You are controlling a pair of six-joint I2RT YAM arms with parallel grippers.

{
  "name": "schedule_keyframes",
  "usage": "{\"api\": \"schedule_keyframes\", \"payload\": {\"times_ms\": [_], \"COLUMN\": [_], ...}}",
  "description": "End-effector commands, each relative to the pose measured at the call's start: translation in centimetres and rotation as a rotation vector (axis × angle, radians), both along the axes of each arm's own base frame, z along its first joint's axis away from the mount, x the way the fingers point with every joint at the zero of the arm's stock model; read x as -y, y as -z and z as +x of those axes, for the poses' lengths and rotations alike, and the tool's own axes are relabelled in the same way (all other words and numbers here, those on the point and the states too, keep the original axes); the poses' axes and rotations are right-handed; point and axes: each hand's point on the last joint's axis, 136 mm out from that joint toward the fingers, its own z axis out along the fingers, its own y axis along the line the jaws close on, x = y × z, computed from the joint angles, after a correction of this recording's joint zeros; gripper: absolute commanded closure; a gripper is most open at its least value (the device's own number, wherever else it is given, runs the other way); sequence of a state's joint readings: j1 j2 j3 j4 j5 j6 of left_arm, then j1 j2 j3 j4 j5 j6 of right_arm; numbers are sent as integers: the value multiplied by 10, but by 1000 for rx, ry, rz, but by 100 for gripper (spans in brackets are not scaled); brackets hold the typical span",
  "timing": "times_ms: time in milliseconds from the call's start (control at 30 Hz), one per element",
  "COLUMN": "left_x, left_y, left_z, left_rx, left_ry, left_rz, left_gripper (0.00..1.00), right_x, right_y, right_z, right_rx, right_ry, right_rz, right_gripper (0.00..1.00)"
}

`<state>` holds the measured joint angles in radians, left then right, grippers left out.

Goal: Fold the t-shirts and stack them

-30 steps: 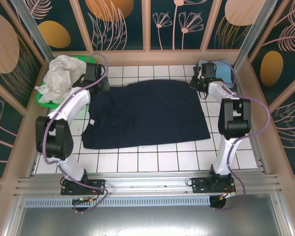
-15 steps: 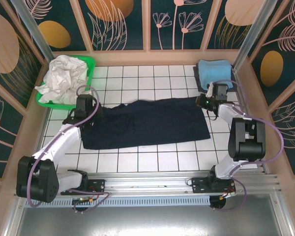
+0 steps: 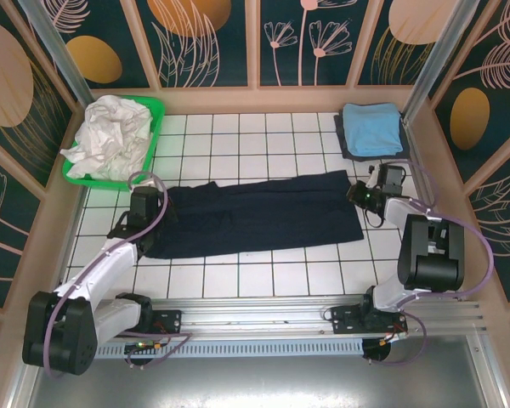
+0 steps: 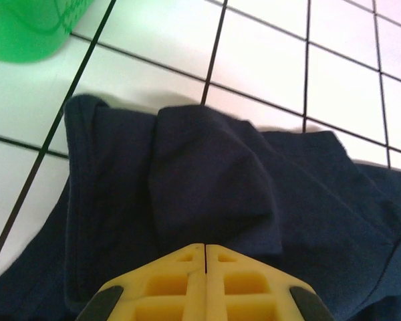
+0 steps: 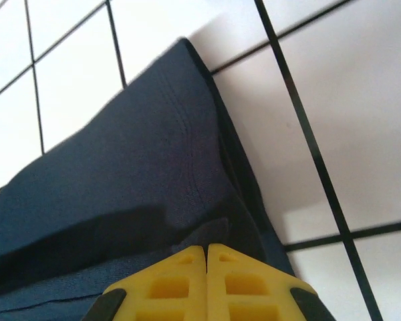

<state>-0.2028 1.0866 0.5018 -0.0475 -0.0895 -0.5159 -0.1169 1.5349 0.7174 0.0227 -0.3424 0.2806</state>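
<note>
A large dark navy t-shirt point(image 3: 255, 214) lies across the middle of the tiled table as a long band, its far part folded over toward the front. My left gripper point(image 3: 163, 214) is shut at the shirt's left end, and in the left wrist view a raised fold of navy cloth point(image 4: 207, 180) runs into the closed left gripper point(image 4: 205, 247). My right gripper point(image 3: 355, 192) is shut at the right far corner, where a tip of the hem point(image 5: 120, 174) goes between the closed fingers of the right gripper point(image 5: 207, 249). A folded light blue t-shirt point(image 3: 371, 127) lies at the back right. A crumpled white t-shirt point(image 3: 110, 136) fills the basket.
The green plastic basket point(image 3: 158, 115) stands at the back left, and its corner point(image 4: 27, 27) is near the left gripper. Patterned walls enclose the table on three sides. Bare white tiles point(image 3: 263, 272) lie between the navy shirt and the arm bases.
Both grippers have drawn the navy shirt's far edge toward the front, folding the wide spread shirt into a narrower band. Both arms have pulled back from the rear of the table.
</note>
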Motion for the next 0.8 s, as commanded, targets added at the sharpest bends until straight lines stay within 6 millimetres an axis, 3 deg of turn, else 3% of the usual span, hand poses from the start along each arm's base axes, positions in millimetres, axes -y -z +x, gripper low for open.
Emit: {"api": "schedule_keyframes", "payload": {"times_ms": [0, 267, 300, 400, 433, 567, 767], "left_x": [-7, -20, -21, -23, -25, -30, -19], "left_y": [10, 33, 33, 30, 27, 18, 11], "left_z": [-3, -22, -23, -23, -23, -21, 0], "left_rx": [-10, -59, -58, -55, -53, -43, -50], "left_ry": [-58, -162, -169, -179, -190, -213, -149], "left_rz": [-19, -35, -34, -30, -27, -7, 2], "left_gripper": [100, 98, 94, 68, 58, 48, 37], "right_x": [7, 9, 10, 12, 13, 17, 23], "right_y": [-4, 8, 9, 11, 10, 3, -34], "right_z": [-5, -18, -19, -23, -23, -29, -30], "right_rx": [7, -28, -34, -55, -57, -65, 19], "right_ry": [65, 80, 85, 93, 97, 119, 154], "right_rz": [49, 66, 61, 48, 45, 18, -31], "right_gripper": [100, 100, 100, 98, 91, 87, 69]}}
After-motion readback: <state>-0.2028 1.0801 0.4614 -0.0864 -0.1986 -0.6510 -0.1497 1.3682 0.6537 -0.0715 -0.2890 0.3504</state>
